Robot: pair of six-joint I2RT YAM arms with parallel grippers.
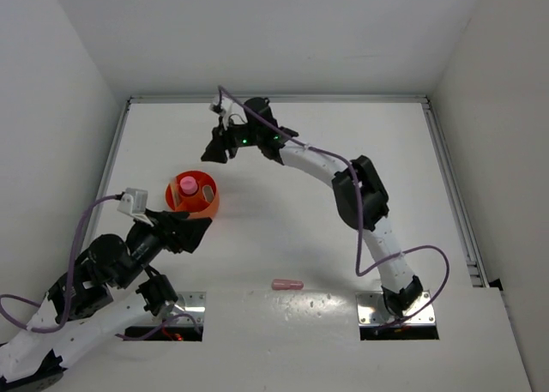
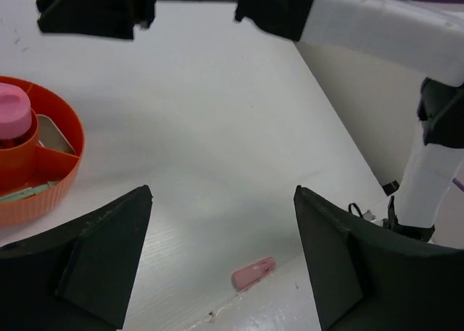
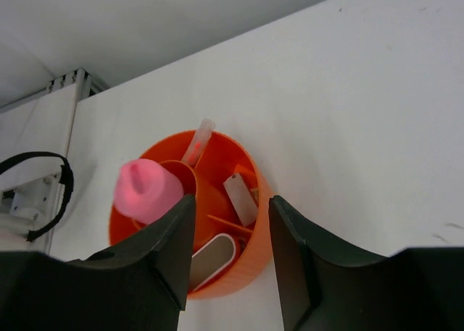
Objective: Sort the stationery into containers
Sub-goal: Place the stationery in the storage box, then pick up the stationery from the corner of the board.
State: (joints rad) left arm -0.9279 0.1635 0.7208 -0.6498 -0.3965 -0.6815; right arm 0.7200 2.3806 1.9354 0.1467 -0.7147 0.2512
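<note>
The round orange tub [image 1: 211, 206] stands left of the table's middle. It holds a pink-capped tube [image 1: 186, 184] at its centre. In the right wrist view the tub [image 3: 255, 262] also holds a thin pink stick [image 3: 197, 143] and small beige blocks [image 3: 239, 198] in its divided sections. A short pink bar [image 1: 287, 284] lies alone on the table near the front edge, and it shows as well in the left wrist view [image 2: 254, 272]. My right gripper [image 1: 219, 152] hovers open above and behind the tub with nothing between its fingers. My left gripper [image 1: 196, 221] is wide open beside the tub's near side, and it holds nothing.
Walls close in the table on the left, the back and the right. A raised rail [image 1: 450, 195] runs along the right edge. Two metal base plates [image 1: 396, 310] sit at the front edge. The right arm [image 1: 360, 195] arches over the table's middle.
</note>
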